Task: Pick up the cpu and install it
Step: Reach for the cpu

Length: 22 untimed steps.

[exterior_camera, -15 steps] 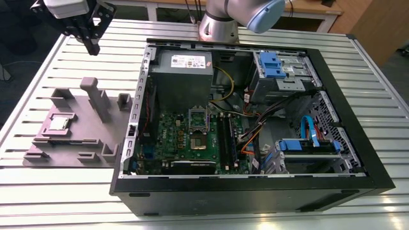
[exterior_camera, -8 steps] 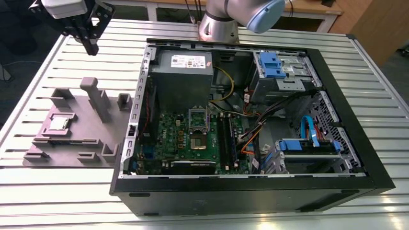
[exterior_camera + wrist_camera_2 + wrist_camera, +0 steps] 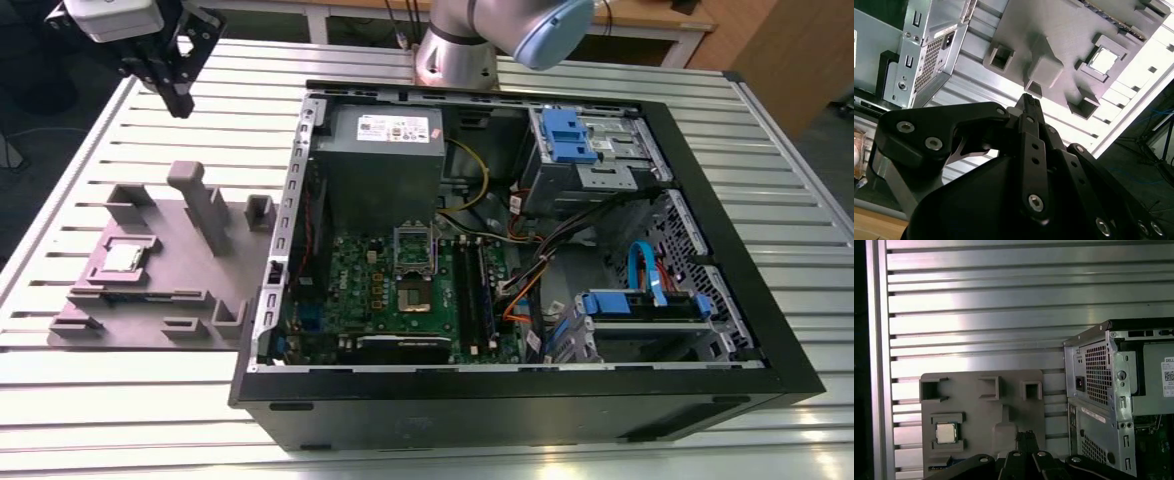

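fingers (image 3: 178,95) are clenched on nothing, held above the counter (image 3: 134,370) | cpu (image 3: 123,257) is seated in a recess of the grey fixture (image 3: 180,262), well apart from the fingers | fixture is laid beside the open computer case (image 3: 534,400)

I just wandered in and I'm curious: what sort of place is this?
Probably a robotics lab for computer assembly: a robot arm stands at a slotted metal table, beside an opened desktop computer case and a grey fixture holding the cpu.

The exterior view looks down into the open computer case (image 3: 534,405). Both wrist views look past the gripper (image 3: 1024,435) at the grey fixture plate (image 3: 979,415) beside that case.
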{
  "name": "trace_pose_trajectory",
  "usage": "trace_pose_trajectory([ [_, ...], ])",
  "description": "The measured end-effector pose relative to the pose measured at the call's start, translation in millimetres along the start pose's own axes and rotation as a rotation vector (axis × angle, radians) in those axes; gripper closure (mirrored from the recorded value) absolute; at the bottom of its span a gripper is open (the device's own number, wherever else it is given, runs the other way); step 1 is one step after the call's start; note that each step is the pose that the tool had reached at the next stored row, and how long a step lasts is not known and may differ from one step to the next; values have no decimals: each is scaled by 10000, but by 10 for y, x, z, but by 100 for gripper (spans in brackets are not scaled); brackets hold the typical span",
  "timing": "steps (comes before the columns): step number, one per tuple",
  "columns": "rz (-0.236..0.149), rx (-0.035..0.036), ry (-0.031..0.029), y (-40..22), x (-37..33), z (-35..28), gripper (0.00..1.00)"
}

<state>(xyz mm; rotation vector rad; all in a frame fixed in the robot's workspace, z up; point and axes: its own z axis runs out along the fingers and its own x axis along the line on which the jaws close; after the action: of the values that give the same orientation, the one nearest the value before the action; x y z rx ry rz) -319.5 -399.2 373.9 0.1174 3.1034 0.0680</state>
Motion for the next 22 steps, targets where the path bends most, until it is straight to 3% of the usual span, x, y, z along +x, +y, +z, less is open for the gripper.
trace_pose_trajectory([
  [10,-1,0,0,-15,145,19,90],
  [22,0,-1,-1,-21,208,28,90],
])
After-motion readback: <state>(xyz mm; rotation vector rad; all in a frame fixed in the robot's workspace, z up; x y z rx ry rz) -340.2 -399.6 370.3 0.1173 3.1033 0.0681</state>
